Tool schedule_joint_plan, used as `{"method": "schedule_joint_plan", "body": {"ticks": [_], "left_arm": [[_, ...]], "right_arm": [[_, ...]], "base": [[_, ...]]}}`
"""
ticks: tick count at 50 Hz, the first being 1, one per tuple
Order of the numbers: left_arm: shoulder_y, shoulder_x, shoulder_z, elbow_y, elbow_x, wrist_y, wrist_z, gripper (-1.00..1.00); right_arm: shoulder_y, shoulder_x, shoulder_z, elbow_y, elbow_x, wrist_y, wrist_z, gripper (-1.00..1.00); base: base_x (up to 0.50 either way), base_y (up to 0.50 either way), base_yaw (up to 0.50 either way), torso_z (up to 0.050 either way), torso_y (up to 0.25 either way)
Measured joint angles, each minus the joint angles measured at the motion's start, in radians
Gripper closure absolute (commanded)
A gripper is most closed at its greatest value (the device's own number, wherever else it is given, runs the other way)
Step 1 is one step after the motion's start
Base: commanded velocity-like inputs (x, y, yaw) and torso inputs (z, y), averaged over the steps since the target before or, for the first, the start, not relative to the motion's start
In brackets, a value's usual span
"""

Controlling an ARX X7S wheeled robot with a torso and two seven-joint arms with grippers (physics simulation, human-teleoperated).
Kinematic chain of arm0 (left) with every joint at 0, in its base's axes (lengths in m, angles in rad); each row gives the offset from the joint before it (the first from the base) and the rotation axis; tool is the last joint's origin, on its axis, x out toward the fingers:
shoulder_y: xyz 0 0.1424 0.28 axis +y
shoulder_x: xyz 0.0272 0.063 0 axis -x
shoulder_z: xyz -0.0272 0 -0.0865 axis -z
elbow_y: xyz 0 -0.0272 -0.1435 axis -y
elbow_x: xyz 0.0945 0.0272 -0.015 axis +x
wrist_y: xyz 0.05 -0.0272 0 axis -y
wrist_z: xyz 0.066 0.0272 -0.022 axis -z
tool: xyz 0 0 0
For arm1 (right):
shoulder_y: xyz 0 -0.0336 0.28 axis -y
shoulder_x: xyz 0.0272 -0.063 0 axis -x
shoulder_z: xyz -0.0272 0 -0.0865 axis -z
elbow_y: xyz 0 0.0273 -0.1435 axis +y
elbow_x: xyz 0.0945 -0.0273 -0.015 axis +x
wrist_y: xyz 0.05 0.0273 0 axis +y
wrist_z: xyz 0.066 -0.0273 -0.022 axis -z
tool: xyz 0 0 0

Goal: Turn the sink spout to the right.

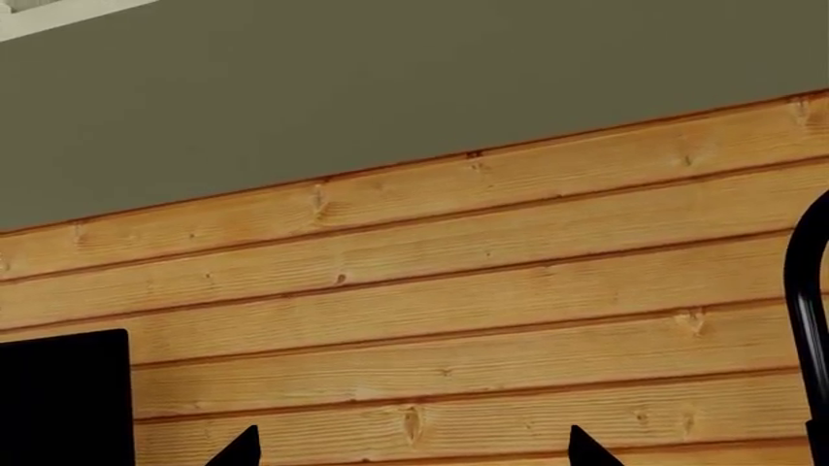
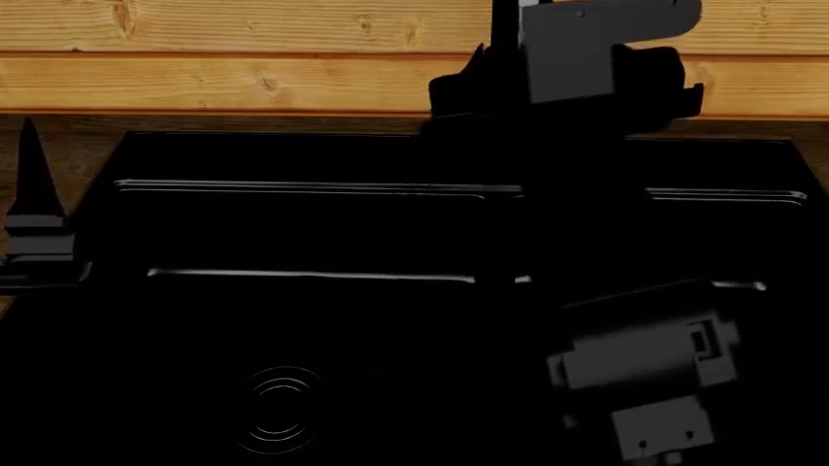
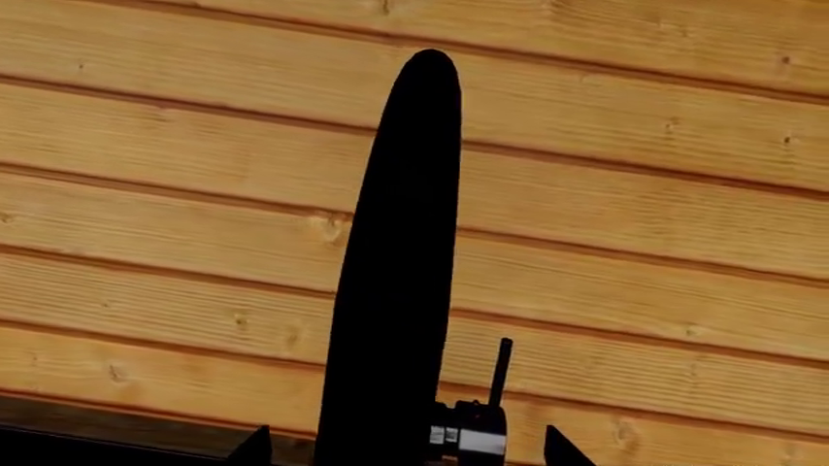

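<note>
At the far left of the head view the left gripper (image 2: 33, 209) stood beside the sink's left edge, one pointed black finger rising in front of the wooden wall, apparently parked out of the way, since nothing there belongs to the task. Its wrist camera showed two black fingertips (image 1: 240, 449) set well apart with only horizontal honey-coloured wooden wall planks (image 1: 492, 291) between them, so the jaws were wide and held nothing; a dark square object at that picture's edge could not be identified. The wide glossy black double-basin sink (image 2: 311, 189) filled the middle of the head view, a ringed round drain (image 2: 279, 408) faint in its left basin (the render was very dark, and the right basin lay hidden under the arm). Right of centre, the right arm reached over the sink to the back wall, and its gripper (image 2: 570, 83) was up at the back rim, where the faucet stands, presumably to get purchase for a push to the right. The right wrist view showed the tall glossy black tubular sink spout (image 3: 395, 272) rising between the right gripper's two tips (image 3: 402, 456), nearer one tip than the other, with a thin black stick lever on a chrome collar (image 3: 499, 374) just beside it. The jaws were open around the spout; whether either finger touched it could not be told.
</note>
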Motion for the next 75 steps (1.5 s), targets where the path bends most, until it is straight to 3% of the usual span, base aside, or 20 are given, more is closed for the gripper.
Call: {"method": "schedule_joint_plan", "body": {"ticks": [75], "left_arm": [[-0.006, -0.015, 0.012, -0.002, -0.022, -0.004, -0.011, -1.0]], "right_arm": [[0.046, 0.107, -0.004, 0.119, -0.018, -0.047, -0.008, -1.0]], "base": [[0.0, 0.0, 0.0, 0.0, 0.0]]}}
